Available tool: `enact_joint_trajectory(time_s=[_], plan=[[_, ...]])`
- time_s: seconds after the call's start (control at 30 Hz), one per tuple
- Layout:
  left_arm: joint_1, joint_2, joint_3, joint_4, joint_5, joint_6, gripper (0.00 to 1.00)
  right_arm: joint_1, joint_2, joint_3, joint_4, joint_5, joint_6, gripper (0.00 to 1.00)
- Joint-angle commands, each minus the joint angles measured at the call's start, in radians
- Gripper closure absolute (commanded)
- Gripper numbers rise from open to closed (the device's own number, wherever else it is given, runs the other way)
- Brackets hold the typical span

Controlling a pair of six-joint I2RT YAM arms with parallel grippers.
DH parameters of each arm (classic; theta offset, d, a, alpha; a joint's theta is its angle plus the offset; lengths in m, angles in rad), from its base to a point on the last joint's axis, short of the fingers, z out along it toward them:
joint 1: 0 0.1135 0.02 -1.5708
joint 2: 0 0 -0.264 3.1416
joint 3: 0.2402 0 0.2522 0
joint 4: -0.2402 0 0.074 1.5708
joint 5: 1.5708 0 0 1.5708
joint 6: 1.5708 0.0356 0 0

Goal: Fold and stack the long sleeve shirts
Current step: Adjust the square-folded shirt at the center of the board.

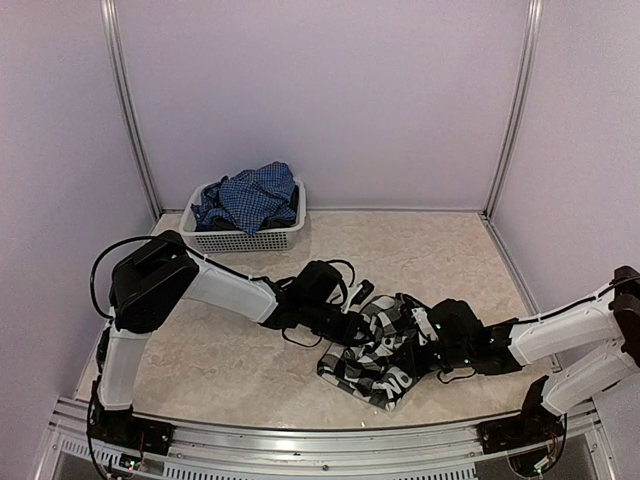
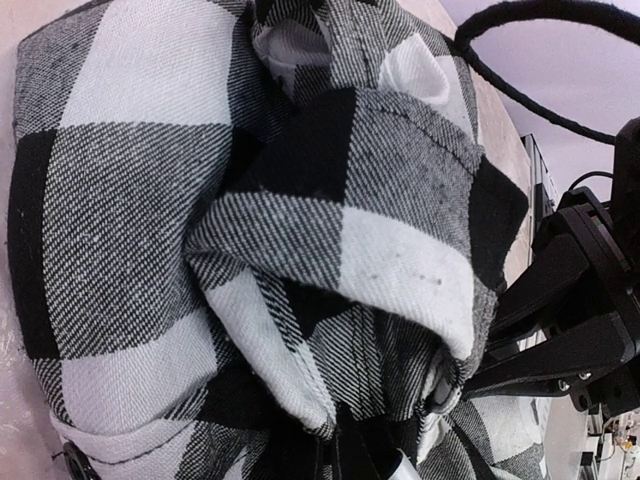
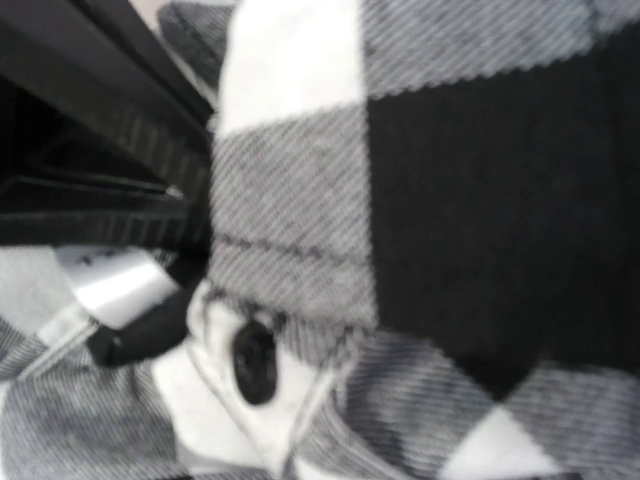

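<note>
The black-and-white checked shirt (image 1: 385, 350) lies crumpled on the table near the front, between both arms. My left gripper (image 1: 348, 322) is at its left edge. In the left wrist view its dark fingers (image 2: 350, 445) are shut on a bunched fold of the shirt (image 2: 330, 230). My right gripper (image 1: 428, 335) is pushed into the shirt's right side. Checked cloth and a black button (image 3: 253, 362) fill most of the right wrist view, with its dark fingers at the upper left; it looks shut on the cloth. The blue shirt (image 1: 248, 197) is heaped in the basket.
A white mesh basket (image 1: 245, 240) stands at the back left against the wall. White walls with metal corner posts close in the table on three sides. A metal rail (image 1: 320, 440) runs along the near edge. A black cable (image 2: 540, 60) loops above the shirt.
</note>
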Motion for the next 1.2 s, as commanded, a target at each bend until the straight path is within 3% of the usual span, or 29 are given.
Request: enact_joint_trajectory(time_s=[0.0, 0.2, 0.5, 0.9, 1.17], plan=[[0.008, -0.020, 0.032, -0.009, 0.002, 0.017, 1.00, 0.011, 0.006, -0.033, -0.088, 0.010, 0.004, 0.86], [0.012, -0.046, 0.085, -0.091, -0.003, 0.057, 1.00, 0.011, -0.018, -0.032, -0.101, 0.015, -0.003, 0.82], [0.033, -0.048, 0.179, -0.242, -0.028, 0.113, 1.00, 0.010, -0.119, -0.016, -0.147, 0.035, -0.014, 0.65], [0.069, -0.005, 0.303, -0.432, -0.058, 0.212, 1.00, 0.012, -0.163, 0.012, -0.168, 0.036, -0.031, 0.54], [0.089, 0.018, 0.335, -0.505, -0.126, 0.243, 1.00, 0.011, -0.170, 0.034, -0.193, 0.055, -0.042, 0.53]])
